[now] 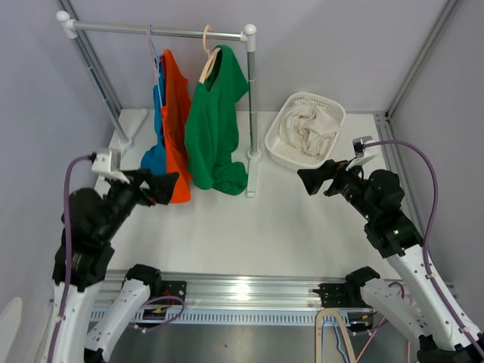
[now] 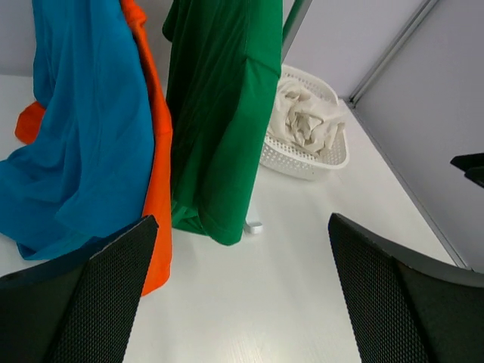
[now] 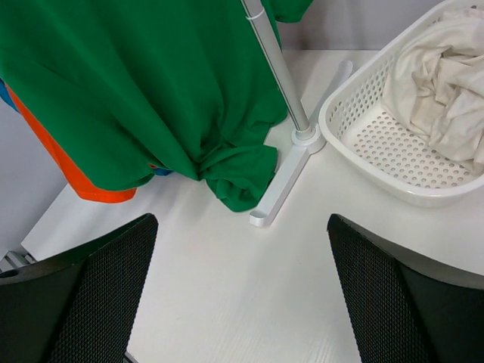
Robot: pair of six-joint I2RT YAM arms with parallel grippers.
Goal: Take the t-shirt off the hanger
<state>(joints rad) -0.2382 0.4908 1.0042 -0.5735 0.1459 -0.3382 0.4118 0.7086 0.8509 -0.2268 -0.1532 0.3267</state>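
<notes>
**A:** Fingers first. On the left gripper (image 1: pixel 168 187) the black pads (image 2: pixel 106 295) are spread wide with nothing between them. It's the same on the right gripper (image 1: pixel 306 180), whose pads (image 3: pixel 401 295) are far apart and bare.

**B:** And the shirts?

**A:** There are three on the rail (image 1: pixel 159 30), toward the table's far-left corner: blue t-shirt (image 1: pixel 155 159), orange t-shirt (image 1: pixel 178 113), green t-shirt (image 1: pixel 215 121). Their hems are slumped onto the table. I can't tell if the left gripper is touching the orange hem. The right gripper is well apart, nearer the right edge.

**B:** Hangers?

**A:** One pale hanger (image 1: pixel 208 64) shows at the green collar, with a bluish hook (image 1: pixel 153 49) further left. Cloth hides whether the orange shirt has its own. Both wrist views cut off the shirt tops.

**B:** Anything else?

**A:** One white basket (image 1: pixel 274 144) sits toward the far-right corner, with crumpled pale cloth (image 1: pixel 310 125) inside. It's all on a white table (image 1: pixel 249 234) with grey walls (image 1: pixel 340 45) around it.
</notes>
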